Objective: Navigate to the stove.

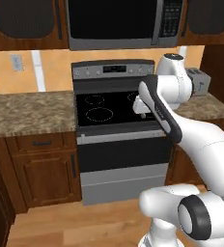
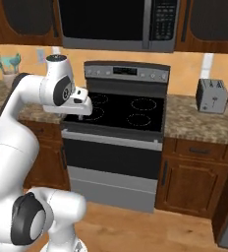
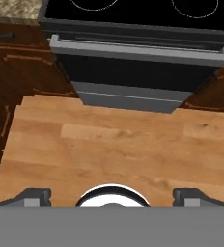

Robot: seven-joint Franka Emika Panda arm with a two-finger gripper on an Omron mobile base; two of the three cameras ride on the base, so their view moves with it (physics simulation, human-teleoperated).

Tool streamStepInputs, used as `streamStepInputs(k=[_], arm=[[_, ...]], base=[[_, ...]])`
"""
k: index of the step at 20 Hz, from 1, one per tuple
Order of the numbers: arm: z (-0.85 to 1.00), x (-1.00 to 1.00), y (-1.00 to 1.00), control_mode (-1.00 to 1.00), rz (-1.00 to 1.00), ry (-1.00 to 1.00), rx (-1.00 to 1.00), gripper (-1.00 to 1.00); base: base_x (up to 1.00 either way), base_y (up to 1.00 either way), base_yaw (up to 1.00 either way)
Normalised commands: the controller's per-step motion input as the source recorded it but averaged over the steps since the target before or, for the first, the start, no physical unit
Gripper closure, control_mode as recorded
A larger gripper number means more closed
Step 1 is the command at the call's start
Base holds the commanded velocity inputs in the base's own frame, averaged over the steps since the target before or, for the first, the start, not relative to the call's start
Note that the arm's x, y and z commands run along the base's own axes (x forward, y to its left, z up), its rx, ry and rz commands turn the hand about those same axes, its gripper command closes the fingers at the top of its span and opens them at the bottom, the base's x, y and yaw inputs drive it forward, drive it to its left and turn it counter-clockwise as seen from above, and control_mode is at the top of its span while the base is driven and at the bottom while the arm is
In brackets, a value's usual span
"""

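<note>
Two dark fingertips [image 3: 36,197] are poking up at the bottom corners of the hand view, standing far apart, so the gripper [image 3: 112,198] is gaping wide with nothing between its jaws. Beyond them a wooden floor [image 3: 119,144] is spreading across the middle of that view. Past the floor, the stove [image 1: 115,130] is sitting squarely ahead, filling the centre of the left base view and the centre of the right base view, with its silver drawer lowest, its dark oven door above, and its black cooktop with white burner rings behind. Brown cabinets [image 1: 44,169] under speckled counters [image 1: 29,111] are flanking it on both sides. A silver toaster [image 2: 212,96] is resting on the counter at the right edge of the right base view. Farthest up, a black microwave [image 2: 117,22] is hanging along the top edge.
</note>
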Motion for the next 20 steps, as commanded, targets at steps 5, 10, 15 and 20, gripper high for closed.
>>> streamStepInputs(k=[5,10,15,20], arm=[[0.0,0.0,0.0,1.0,0.0,0.0,0.0,-1.0],[0.0,0.0,0.0,1.0,0.0,0.0,0.0,-1.0],[0.0,0.0,0.0,1.0,0.0,0.0,0.0,-1.0],[0.0,0.0,0.0,1.0,0.0,0.0,0.0,-1.0]], base=[[1.0,0.6,-0.24],[0.97,0.21,-0.02],[0.9,0.04,0.0],[0.79,0.03,0.0]])
